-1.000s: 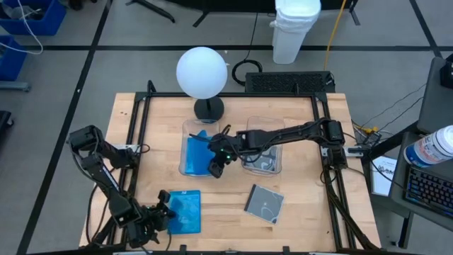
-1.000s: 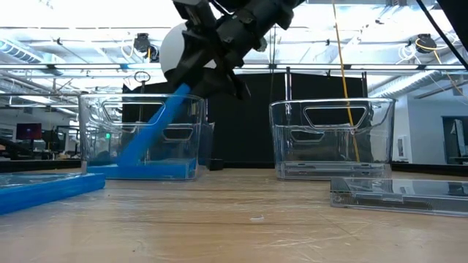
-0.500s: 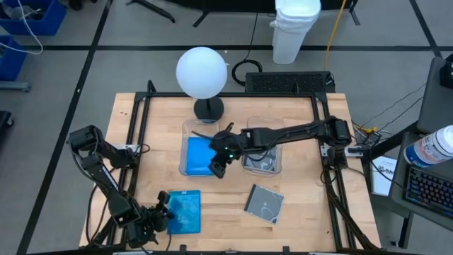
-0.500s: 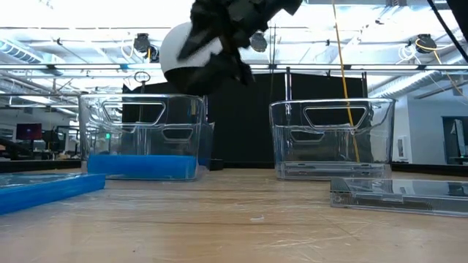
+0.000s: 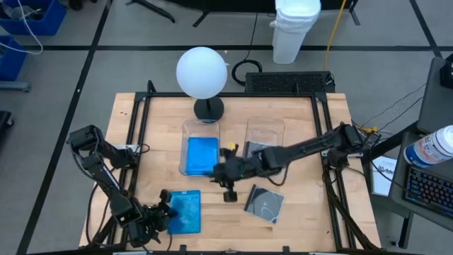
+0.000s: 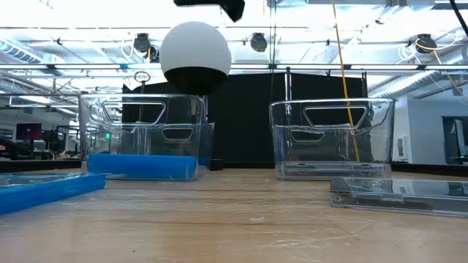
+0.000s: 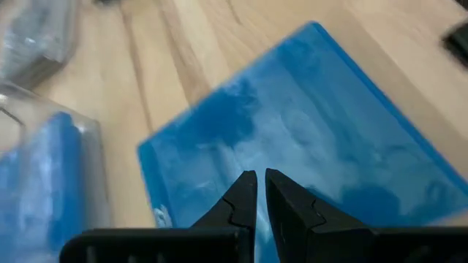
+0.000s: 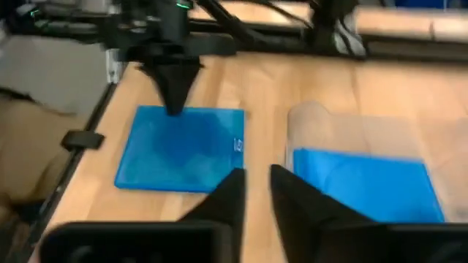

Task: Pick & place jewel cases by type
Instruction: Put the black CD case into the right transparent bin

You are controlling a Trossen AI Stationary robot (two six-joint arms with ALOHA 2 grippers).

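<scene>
Overhead looking down, table-level looking across, two wrist close-ups, all sharing table (image 5: 297, 219)
</scene>
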